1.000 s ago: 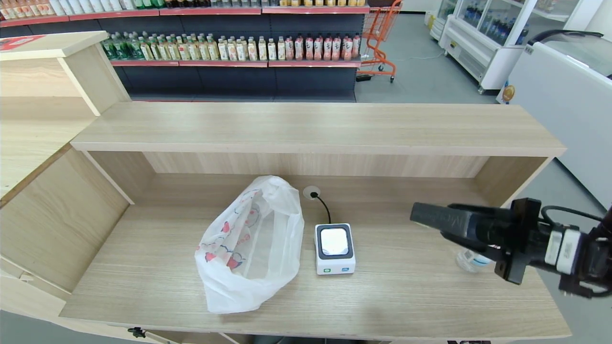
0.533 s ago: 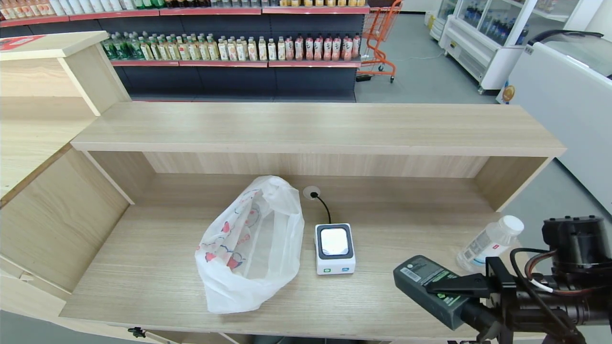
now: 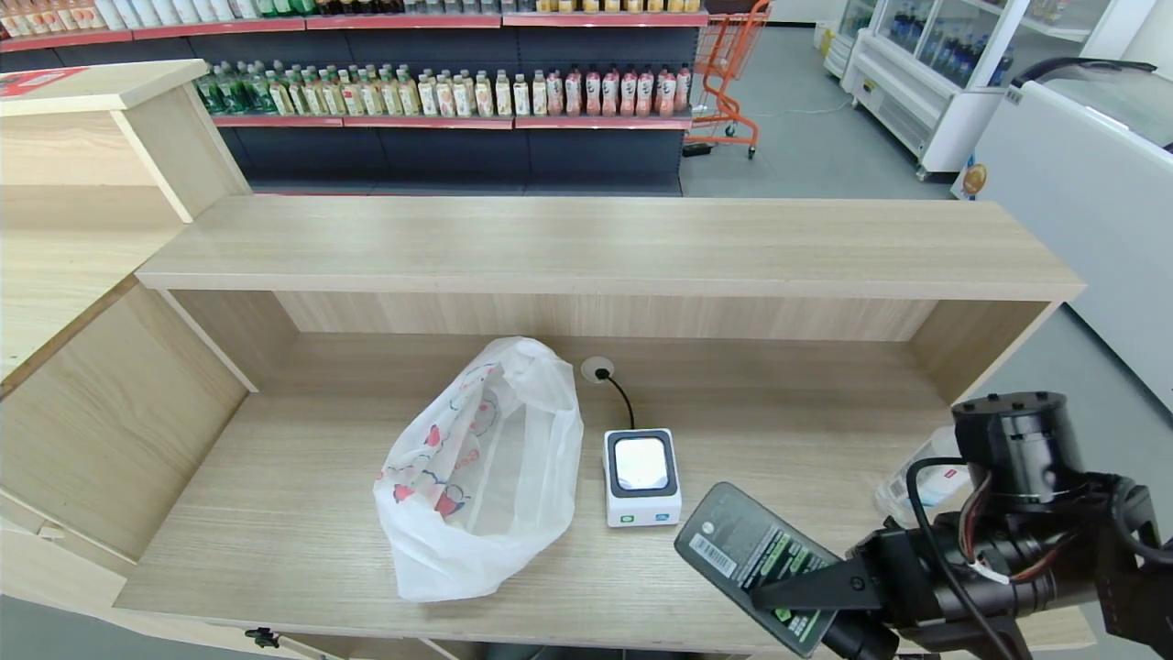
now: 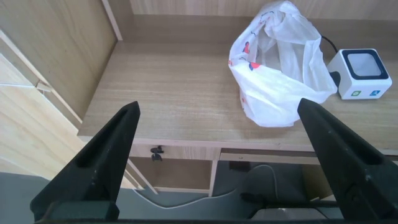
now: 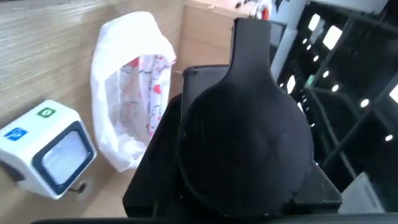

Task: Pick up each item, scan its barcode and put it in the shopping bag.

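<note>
My right gripper (image 3: 825, 600) is shut on a flat dark package (image 3: 747, 557), held over the counter's front right part. The package's barcode label faces up, and it hangs to the front right of the white scanner (image 3: 641, 477). In the right wrist view the dark package (image 5: 242, 143) covers the middle, with the scanner (image 5: 50, 152) and the shopping bag (image 5: 134, 118) beyond it. The white plastic shopping bag (image 3: 481, 467) lies open just left of the scanner. A clear bottle (image 3: 921, 486) lies at the right, partly behind my arm. My left gripper (image 4: 219, 109) stands open before the counter's front edge, holding nothing.
The scanner's black cable (image 3: 619, 394) runs to a hole in the wooden counter (image 3: 275, 513). A raised shelf (image 3: 605, 243) spans the back and side walls close both ends. Behind stand store shelves of bottles, an orange cart (image 3: 733, 73) and freezers.
My right gripper, still holding the package, dropped from over the counter's right end toward the front, then shifted left toward the scanner, turning the barcode face up. The bottle showed, then was partly covered again.
</note>
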Robot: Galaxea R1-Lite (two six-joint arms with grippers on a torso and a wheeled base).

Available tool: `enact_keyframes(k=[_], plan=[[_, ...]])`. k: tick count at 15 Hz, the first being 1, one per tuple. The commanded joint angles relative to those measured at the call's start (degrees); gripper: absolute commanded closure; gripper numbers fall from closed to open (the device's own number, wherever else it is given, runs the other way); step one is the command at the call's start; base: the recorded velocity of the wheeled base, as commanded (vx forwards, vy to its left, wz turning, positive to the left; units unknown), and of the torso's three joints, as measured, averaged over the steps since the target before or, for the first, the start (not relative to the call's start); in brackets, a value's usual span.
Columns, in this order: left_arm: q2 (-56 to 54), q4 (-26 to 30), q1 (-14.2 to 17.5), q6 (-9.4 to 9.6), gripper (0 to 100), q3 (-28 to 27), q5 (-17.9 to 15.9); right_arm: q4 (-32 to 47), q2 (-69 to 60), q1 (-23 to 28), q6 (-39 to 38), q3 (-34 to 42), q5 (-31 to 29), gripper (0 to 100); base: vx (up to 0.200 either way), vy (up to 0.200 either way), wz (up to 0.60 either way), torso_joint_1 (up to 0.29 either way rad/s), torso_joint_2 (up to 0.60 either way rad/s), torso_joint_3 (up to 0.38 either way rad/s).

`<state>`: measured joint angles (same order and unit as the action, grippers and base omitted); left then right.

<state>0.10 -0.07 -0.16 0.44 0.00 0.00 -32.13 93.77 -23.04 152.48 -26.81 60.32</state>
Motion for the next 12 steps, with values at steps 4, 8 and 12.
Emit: enact_keyframes(k=[4,8,12], plan=[[-0.01,-0.01,0.07,0.0,0,0.0,0.0,-0.12,4.76,-4.47,3.97,-2.9,2.0,100,0.0,0.0,0.0,0.0,0.0,0.0],[-0.01,-0.01,-0.02,0.0,0,0.0,0.0,-0.12,8.1,-6.58,6.43,-7.82,2.79,100,0.0,0.0,0.0,0.0,0.0,0.0],[-0.01,-0.01,0.07,0.0,0,0.0,0.0,-0.03,10.91,-7.55,6.34,-11.51,2.79,100,0.0,0.0,0.0,0.0,0.0,0.0]])
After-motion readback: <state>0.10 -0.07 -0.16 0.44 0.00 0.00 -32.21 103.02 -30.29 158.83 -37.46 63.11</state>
